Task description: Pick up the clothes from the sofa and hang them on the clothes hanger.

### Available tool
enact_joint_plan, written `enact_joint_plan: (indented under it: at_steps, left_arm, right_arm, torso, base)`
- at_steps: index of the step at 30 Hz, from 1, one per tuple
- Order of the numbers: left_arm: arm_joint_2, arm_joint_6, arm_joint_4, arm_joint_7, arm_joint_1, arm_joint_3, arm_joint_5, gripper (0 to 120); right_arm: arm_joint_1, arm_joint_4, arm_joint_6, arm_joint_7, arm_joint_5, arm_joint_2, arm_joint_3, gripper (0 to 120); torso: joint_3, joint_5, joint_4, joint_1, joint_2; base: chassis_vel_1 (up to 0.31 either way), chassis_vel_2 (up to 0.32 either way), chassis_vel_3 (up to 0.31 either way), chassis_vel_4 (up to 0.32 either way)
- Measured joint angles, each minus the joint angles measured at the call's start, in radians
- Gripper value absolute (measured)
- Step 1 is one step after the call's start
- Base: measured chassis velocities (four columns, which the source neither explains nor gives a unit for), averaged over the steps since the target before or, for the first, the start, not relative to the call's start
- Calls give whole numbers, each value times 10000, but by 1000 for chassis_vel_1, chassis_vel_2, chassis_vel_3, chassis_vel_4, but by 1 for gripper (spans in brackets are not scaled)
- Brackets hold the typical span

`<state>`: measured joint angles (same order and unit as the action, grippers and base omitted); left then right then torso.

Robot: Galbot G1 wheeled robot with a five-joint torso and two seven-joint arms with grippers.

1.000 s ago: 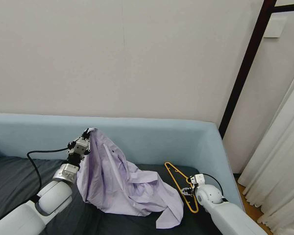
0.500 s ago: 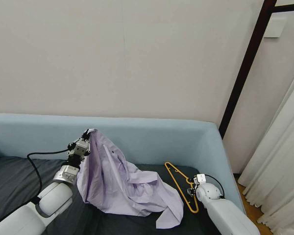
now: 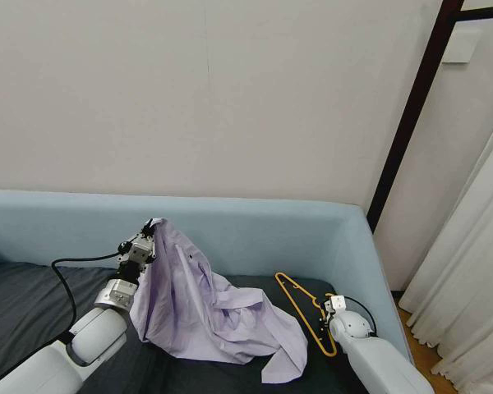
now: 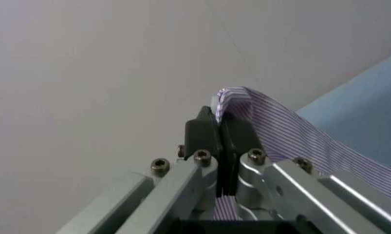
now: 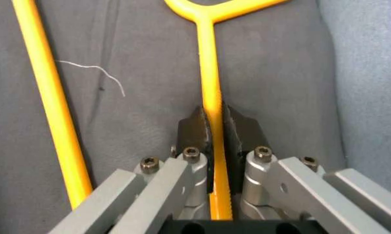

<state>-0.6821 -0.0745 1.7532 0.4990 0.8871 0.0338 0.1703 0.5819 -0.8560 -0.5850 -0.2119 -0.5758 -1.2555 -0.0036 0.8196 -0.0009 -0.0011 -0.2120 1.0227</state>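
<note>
Two task items lie on the pale blue fabric sofa (image 3: 271, 234): a lilac pin-striped shirt (image 3: 205, 312) and an orange thin-barred clothes hanger (image 3: 300, 300).

Shirt: one point of the fabric is raised to a peak level with the top of the backrest. From there the cloth falls in a steep drape. Its long axis runs from this high peak down toward the robot's right and front. The lower part is heaped in crumpled folds on the dark grey seat cushion (image 3: 25, 300). A loose tail reaches the front of the seat, near the hanger but apart from it.

Hanger: it lies flat on the seat cushion near the sofa's right end. Its long axis runs from close to the backrest toward the front of the seat, drifting to the robot's right.

Left pincer (image 3: 148, 232): it points upward at the peak of the shirt. In the left wrist view its black fingers (image 4: 202, 129) are pressed together with striped cloth clamped between them.

Right pincer (image 5: 213, 119): it is low over the seat cushion. It is closed to the width of one hanger bar, which runs straight between the fingers (image 5: 194, 129). A second bar lies alongside on the cushion, untouched.
</note>
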Motion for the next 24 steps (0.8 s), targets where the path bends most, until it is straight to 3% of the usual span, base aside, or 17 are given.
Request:
enact_joint_plan:
  at_steps: [8, 14, 18, 20, 24]
  left_arm:
    - [-6, -104, -188, 34, -179, -143, 1, 0]
    - [-2, -193, -295, 39, -358, -348, 57, 0]
    - [-14, -250, -264, 36, -491, -432, 152, 0]
    - [-8, -250, -223, 32, -507, -433, 208, 0]
    - [139, -244, 12, 27, -539, -319, 465, 0]
  right_arm:
    - [54, -179, 329, 60, 102, 106, -63, 4]
    - [203, -1577, 1723, -395, 22, 774, -92, 4]
    - [965, -4493, 3073, -439, 25, 1940, -204, 4]
    - [1251, -5190, 3404, -330, 229, 2253, -225, 4]
    - [3011, -7682, 5160, 490, 2434, 3694, -326, 4]
  torso:
    - [1, 4, -1, -1, 0]
    - [1, 1, -2, -1, 0]
    - [0, -1, 5, 0, 0]
    - [-1, 1, 3, -1, 0]
    - [-1, 1, -7, 0, 1]
  base:
    - [0, 0, 0, 0]
    - [0, 0, 0, 0]
    - [0, 0, 0, 0]
    - [0, 0, 0, 0]
    - [0, 0, 0, 0]
